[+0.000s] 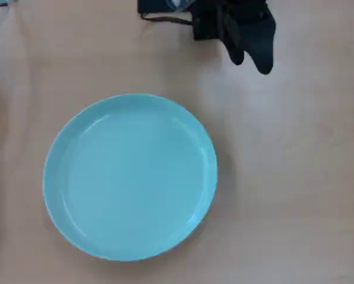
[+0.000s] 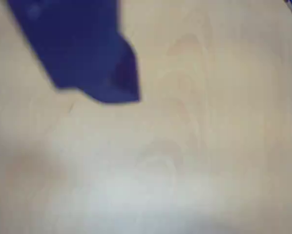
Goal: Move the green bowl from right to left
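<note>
The green bowl (image 1: 129,177) is a wide, shallow, pale turquoise dish lying flat on the table, left of centre in the overhead view. It holds nothing. My black gripper (image 1: 251,64) hangs near the top edge, up and to the right of the bowl and well apart from its rim. Its two fingertips lie close together with only a small notch between them, and nothing is held. In the blurred wrist view one dark finger (image 2: 87,58) enters from the upper left over bare wood; the bowl is out of that view.
A light wooden tabletop (image 1: 295,177) spreads around the bowl. The arm's body and a cable (image 1: 165,18) sit at the top edge of the overhead view.
</note>
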Controlling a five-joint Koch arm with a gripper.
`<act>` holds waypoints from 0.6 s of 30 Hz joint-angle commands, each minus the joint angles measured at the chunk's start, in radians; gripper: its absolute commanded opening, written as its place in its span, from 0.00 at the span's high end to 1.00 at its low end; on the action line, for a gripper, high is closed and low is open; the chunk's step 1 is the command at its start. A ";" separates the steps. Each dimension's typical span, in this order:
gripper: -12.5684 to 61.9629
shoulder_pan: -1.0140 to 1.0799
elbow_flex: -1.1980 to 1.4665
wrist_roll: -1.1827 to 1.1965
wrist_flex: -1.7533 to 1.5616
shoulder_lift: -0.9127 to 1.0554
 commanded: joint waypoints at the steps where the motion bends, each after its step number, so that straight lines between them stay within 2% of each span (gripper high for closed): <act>1: 0.15 -0.012 -0.012 0.012 -0.028 0.040; 18: 0.15 -0.011 -0.015 0.023 -0.029 0.040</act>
